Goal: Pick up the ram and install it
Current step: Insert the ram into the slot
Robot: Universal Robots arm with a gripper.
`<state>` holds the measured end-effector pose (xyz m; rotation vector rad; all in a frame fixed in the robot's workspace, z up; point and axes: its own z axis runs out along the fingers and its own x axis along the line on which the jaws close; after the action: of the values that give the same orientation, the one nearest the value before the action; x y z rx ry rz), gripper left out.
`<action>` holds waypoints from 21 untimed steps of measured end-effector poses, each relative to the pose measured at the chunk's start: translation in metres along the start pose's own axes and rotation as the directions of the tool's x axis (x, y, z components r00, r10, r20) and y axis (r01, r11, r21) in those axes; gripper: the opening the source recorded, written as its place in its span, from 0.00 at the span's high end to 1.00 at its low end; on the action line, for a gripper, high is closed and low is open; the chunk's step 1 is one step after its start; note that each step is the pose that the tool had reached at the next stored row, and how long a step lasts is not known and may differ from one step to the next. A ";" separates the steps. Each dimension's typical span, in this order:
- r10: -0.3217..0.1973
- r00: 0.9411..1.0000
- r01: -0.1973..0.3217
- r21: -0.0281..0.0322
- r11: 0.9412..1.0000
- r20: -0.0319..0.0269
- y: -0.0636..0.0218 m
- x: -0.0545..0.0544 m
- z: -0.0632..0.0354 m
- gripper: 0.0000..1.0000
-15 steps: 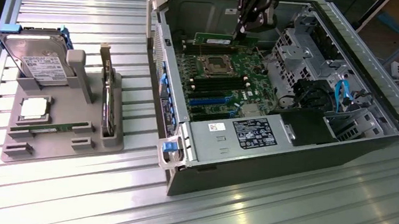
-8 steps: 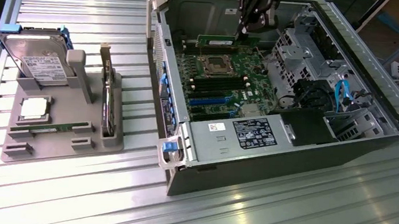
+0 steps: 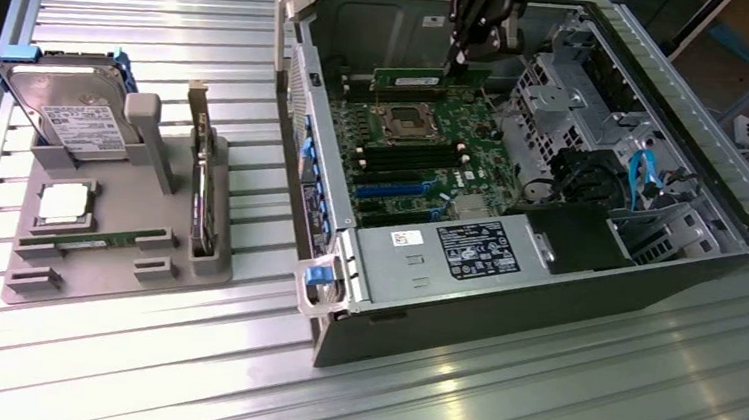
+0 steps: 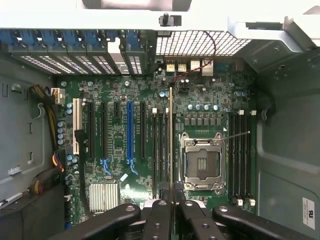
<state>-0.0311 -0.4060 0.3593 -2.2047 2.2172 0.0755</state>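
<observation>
**Q:** What is the arm's end doing?

**A:** The black gripper is clenched on the ram, a long, narrow green stick. In the wrist view, its dark fingers press on either side of the stick, which shows edge-on as a thin line running away from the camera.

**Q:** Where is the ram?

**A:** It is inside the open computer case, which lies on its side. The ram is held on edge over the green motherboard. It lines up with a bank of black memory slots just beside the square metal CPU socket. Its lower edge is clear above the slots.

**Q:** What else is in the case?

**A:** A silver power supply with a black label sits at the near end. A blue cable loops in the drive bay at the exterior view's right. The wrist view also shows a long blue card slot and a small ribbed silver heatsink on the board.

**Q:** And outside the case?

**A:** At the exterior view's left, well apart from the gripper, a grey holder rests on the slatted metal table. A hard drive in a blue-tabbed frame leans upright at the holder's far end. An expansion card stands on edge along the side nearest the case. A square processor chip lies flat in the middle. A second memory stick, green like the first, lies in a groove near the front.
</observation>
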 end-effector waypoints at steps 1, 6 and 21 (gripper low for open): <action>0.000 1.000 0.000 0.000 1.000 0.000 0.0000 0.000 0.0000 0.88; 0.000 1.000 0.000 0.000 1.000 0.000 -0.0001 0.000 0.0026 0.88; 0.000 1.000 0.000 0.000 1.000 0.000 -0.0011 0.001 0.0210 0.88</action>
<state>-0.0305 -0.4060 0.3382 -2.2048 2.2173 0.0754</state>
